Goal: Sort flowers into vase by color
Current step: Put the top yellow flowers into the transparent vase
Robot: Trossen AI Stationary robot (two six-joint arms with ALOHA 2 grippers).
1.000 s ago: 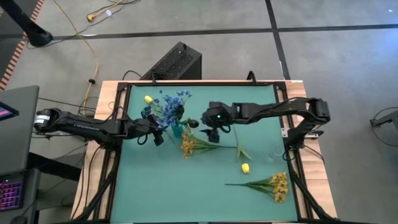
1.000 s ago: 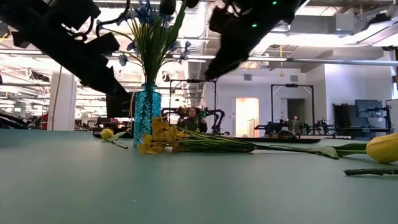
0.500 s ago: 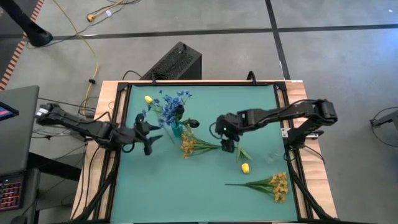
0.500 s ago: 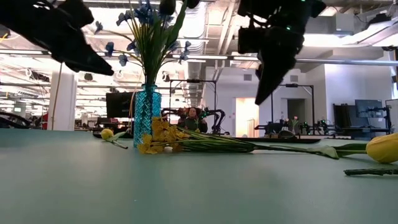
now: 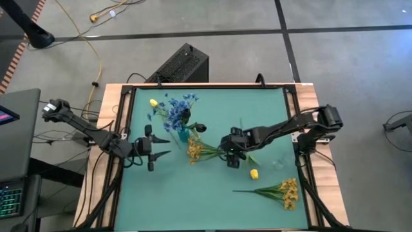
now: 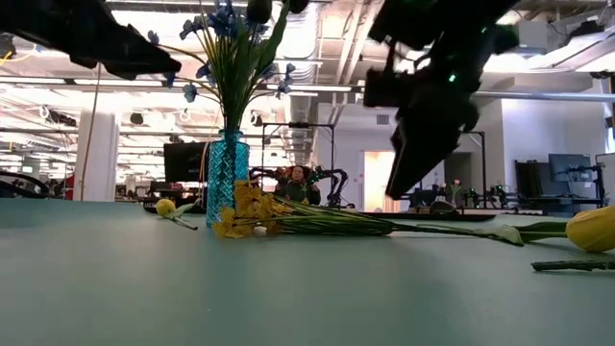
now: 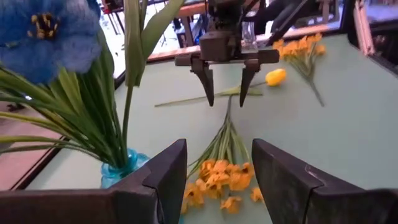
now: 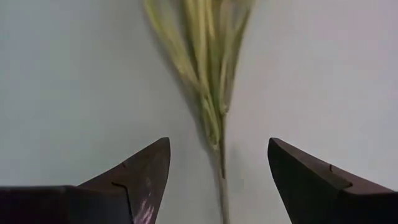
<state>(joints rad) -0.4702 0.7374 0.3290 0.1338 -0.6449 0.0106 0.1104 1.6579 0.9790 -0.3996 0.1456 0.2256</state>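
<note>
A blue glass vase [image 5: 183,133] stands upright with blue blossoms and a dark bud in it. A yellow-orange sprig [image 5: 201,151] lies flat beside it, its stem pointing toward the table's right. My right gripper [image 5: 230,160] hangs open over that stem [image 8: 214,118], one finger on each side and both clear of it. My left gripper [image 5: 162,146] is open, left of the vase and pointing past its near side. Another yellow-orange sprig [image 5: 283,191] lies near the right front corner. One yellow bud [image 5: 253,173] lies near it, another [image 5: 153,102] behind the vase.
A small clear glass [image 5: 283,158] stands by the table's right edge. The left wrist view shows the vase [image 7: 124,165], the sprig's blossoms [image 7: 221,180] and the right gripper [image 7: 225,99] beyond them. Bare green table [image 5: 187,200] spreads along the near side.
My right gripper has moved from beside the vase toward the table's near right and come down over the sprig's stem, staying open. My left gripper has drawn back from the vase toward the table's near edge. The flowers have kept still.
</note>
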